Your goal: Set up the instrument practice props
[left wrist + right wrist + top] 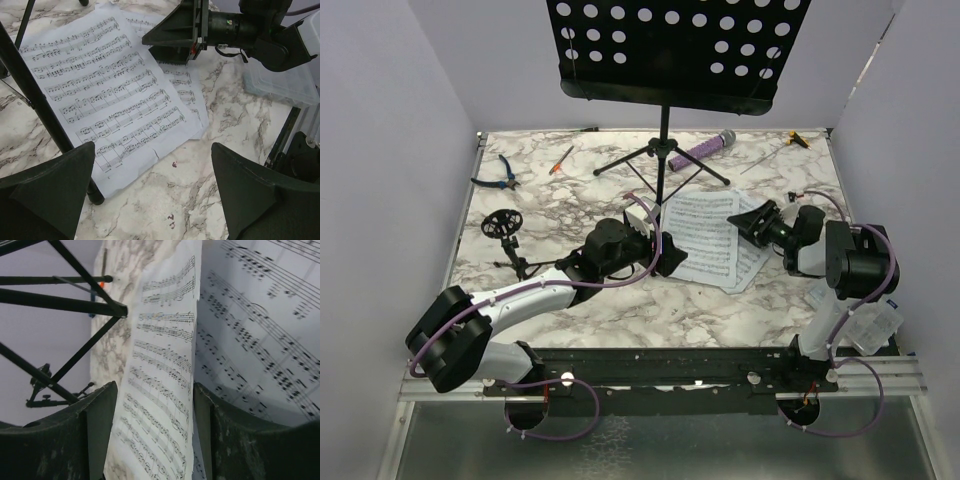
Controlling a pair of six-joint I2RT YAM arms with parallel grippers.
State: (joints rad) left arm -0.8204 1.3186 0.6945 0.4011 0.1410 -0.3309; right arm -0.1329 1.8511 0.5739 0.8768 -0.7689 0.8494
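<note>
The tall black music stand has its perforated desk [670, 45] at the back and its pole [663, 150] on tripod legs. White sheet-music pages [710, 245] lie flat on the marble in front of it. My left gripper [660, 245] is open and empty at the pages' left near corner, beside a stand leg [35, 95]; the pages also show in its wrist view [100, 85]. My right gripper [752, 222] is open, low over the pages' right edge, with a page [160, 390] between its fingers. The purple microphone [705, 150] lies at the back. The small mic stand [505, 230] lies at the left.
Blue-handled pliers [500, 175] and an orange-tipped tool [562, 160] lie at the back left. Another small tool [796, 140] lies at the back right. A clear plastic box [875, 325] sits at the near right edge, by the right arm.
</note>
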